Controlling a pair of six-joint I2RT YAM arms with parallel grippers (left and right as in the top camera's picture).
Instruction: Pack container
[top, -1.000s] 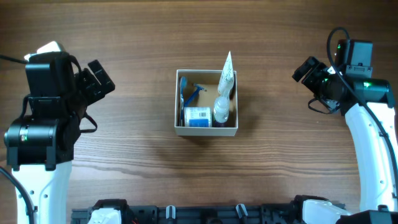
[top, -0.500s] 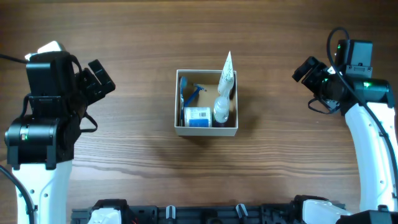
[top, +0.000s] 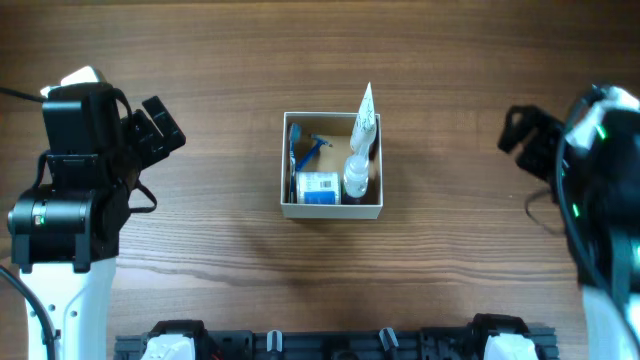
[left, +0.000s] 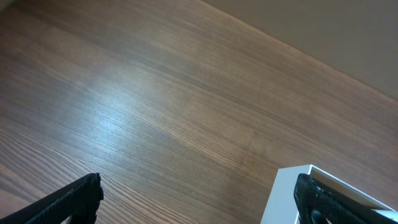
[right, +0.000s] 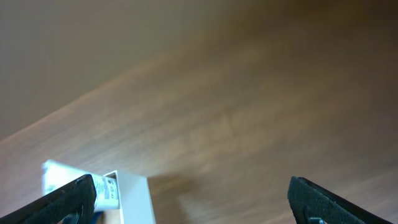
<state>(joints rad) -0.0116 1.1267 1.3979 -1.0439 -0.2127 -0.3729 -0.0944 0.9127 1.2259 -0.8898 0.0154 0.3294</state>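
A square white-walled cardboard container (top: 330, 211) sits mid-table on the wooden table (top: 200, 60), with toiletries (top: 320, 186) inside. Near opposite side edges, the left fingers (left: 74, 202) and the right fingers (right: 68, 198) are spread apart.

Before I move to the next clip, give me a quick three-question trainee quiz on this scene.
1. True or false: the container is empty.
2. The tube leans out over which corner of the container? A far right, B near left, C near right.
3. Are the left gripper and right gripper open or shut?
Key: 1 false; 2 A; 3 both open.
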